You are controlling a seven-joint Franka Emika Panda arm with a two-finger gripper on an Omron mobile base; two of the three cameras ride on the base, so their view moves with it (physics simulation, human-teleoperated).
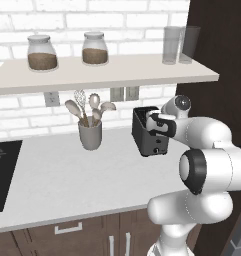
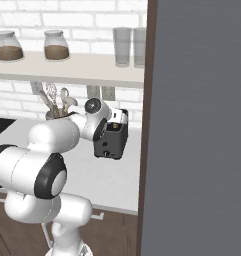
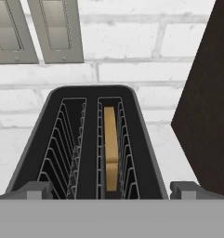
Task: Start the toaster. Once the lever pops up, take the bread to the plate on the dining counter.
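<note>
The dark grey toaster (image 1: 148, 136) stands at the back of the light counter, close to the brick wall and a dark cabinet side. From above, the toaster (image 3: 92, 139) shows two slots, and the tan bread (image 3: 110, 148) stands upright in the right one. My gripper (image 3: 111, 189) hovers just over the toaster's near end, open, its fingertips (image 3: 36, 188) spread narrower than the toaster. Nothing is held. The hand (image 1: 159, 122) also appears over the toaster (image 2: 112, 141) from the right base camera. The plate and the dining counter are out of view.
A grey utensil cup (image 1: 90, 134) stands left of the toaster. A shelf (image 1: 107, 72) overhead carries two jars and two glasses. A black cooktop (image 1: 2, 170) lies at the far left. The dark cabinet panel (image 3: 211, 93) rises just right of the toaster.
</note>
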